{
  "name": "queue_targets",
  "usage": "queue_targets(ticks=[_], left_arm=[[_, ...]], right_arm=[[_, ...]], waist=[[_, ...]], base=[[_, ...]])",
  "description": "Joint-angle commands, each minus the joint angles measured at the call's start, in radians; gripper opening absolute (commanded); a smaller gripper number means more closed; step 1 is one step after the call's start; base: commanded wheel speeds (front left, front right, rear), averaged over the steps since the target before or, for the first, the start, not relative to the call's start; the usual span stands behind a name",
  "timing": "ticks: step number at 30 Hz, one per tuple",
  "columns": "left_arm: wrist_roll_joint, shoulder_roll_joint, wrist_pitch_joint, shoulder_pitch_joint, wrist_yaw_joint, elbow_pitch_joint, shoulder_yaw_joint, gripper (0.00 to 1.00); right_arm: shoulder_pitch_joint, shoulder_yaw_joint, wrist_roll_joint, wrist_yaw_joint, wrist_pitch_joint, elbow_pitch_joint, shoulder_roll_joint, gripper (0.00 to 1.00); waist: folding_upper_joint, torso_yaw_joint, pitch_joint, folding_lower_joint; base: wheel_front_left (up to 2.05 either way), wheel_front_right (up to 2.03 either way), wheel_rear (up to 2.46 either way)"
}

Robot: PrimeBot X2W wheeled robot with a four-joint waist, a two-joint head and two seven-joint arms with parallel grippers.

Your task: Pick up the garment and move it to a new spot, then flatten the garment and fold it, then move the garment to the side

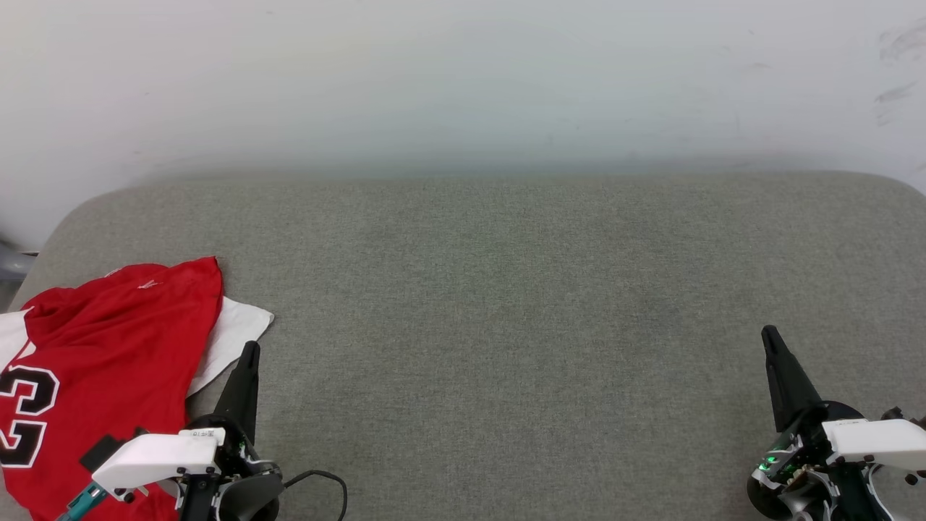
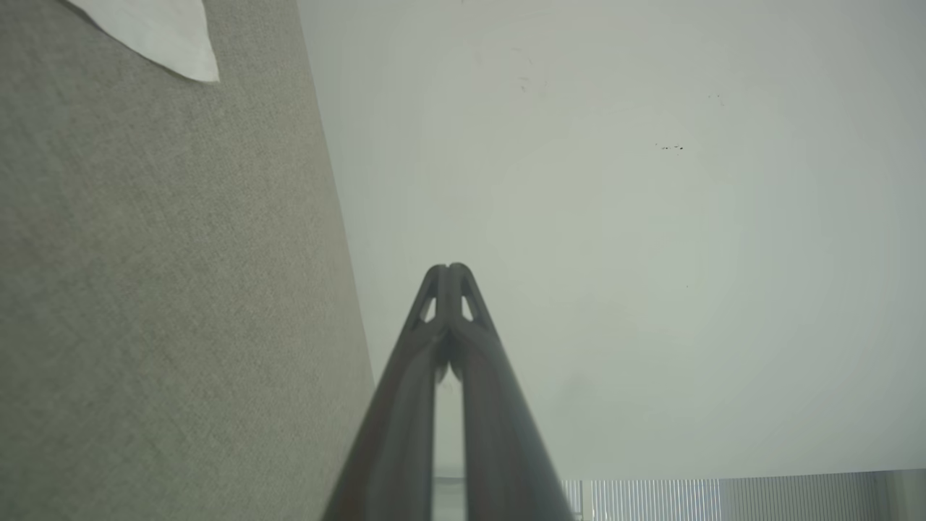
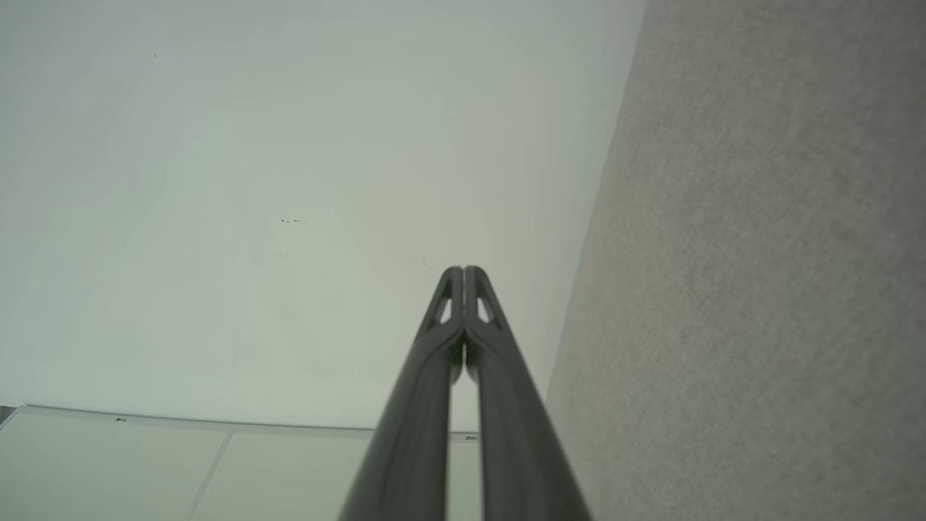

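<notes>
Over on the far left, the garment (image 1: 108, 347) lies rumpled at the edge of the bench (image 1: 506, 289), white sleeve (image 1: 235, 333) poking out. Just beside it the left gripper (image 1: 250, 349) sits with fingers pressed together, empty: parked, I'd say. Middle's bare, room for flattening. Far right, the right gripper (image 1: 770, 334) mirrors it, closed, holding nothing.

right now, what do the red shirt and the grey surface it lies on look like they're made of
The red shirt: soft, thin knit fabric, matte, probably jersey; it drapes in loose folds and wrinkles, with a flat printed numeral. The grey surface: woven upholstery cloth, matte, likely over padding; a fine weave grain shows and its corners are rounded.
</notes>
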Motion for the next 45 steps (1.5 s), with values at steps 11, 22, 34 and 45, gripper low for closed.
queue_targets(ticks=[11,22,34,45], left_arm=[[0.001,-0.002,0.003,-0.008,-0.003,0.0,0.001,0.0],[0.0,0.0,-0.001,0.001,0.0,0.002,-0.001,1.0],[0.013,-0.001,-0.056,0.013,0.0,-0.033,-0.075,1.0],[0.046,0.0,-0.101,0.02,0.0,-0.078,-0.125,1.0]], right_arm=[[-0.013,0.001,0.004,0.0,0.0,0.001,-0.003,0.0],[0.002,0.0,-0.001,0.0,0.0,0.002,0.0,1.0],[0.033,0.035,-0.039,0.0,-0.052,-0.043,-0.001,1.0],[0.047,0.066,-0.123,0.0,-0.1,-0.094,-0.018,1.0]], waist=[[-0.0001,0.0,0.0,0.0],[-0.0001,0.0,0.0,0.0],[-0.0001,0.002,-0.001,0.0],[-0.0001,0.006,-0.005,0.0]], base=[[0.0,0.0,0.0],[0.0,0.0,0.0],[0.0,0.0,0.0],[0.0,0.0,0.0]])
